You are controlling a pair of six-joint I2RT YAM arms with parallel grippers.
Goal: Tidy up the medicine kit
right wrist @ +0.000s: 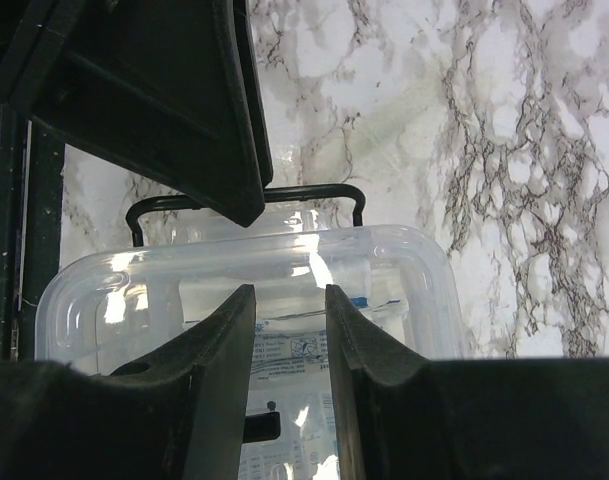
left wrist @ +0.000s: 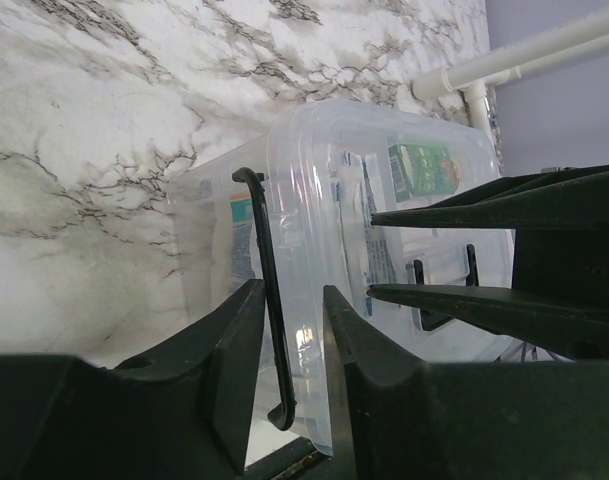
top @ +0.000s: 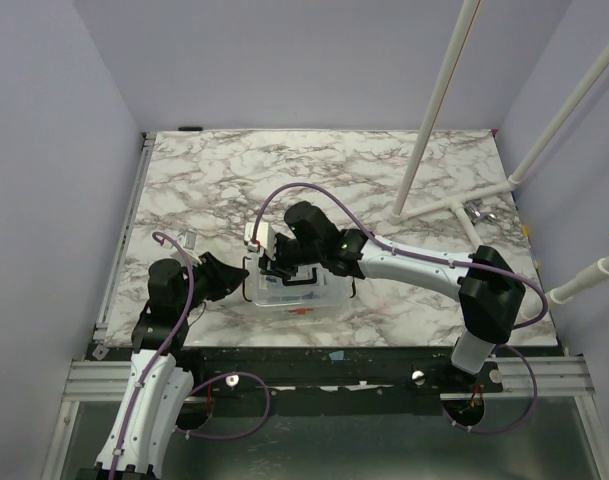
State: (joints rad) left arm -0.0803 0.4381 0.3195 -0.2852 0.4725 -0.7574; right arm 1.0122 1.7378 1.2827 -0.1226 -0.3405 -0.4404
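Note:
The medicine kit is a clear plastic box [top: 294, 292] with its lid on, near the table's front edge. Printed packets [right wrist: 294, 352] and a green carton [left wrist: 422, 168] show through the lid. A black wire latch [left wrist: 256, 220] hangs at the box's left end. My left gripper [left wrist: 292, 290] straddles this latch with a narrow gap, its fingers not pressed on it. My right gripper [right wrist: 289, 292] hovers just above the lid [right wrist: 394, 265], slightly open and empty. The latch [right wrist: 314, 190] and the left gripper's finger [right wrist: 184, 110] show beyond it.
A white pipe frame [top: 454, 205] stands on the marble table [top: 314, 170] at the back right, with a metal fitting [top: 481, 212] beside it. Lilac walls enclose the table.

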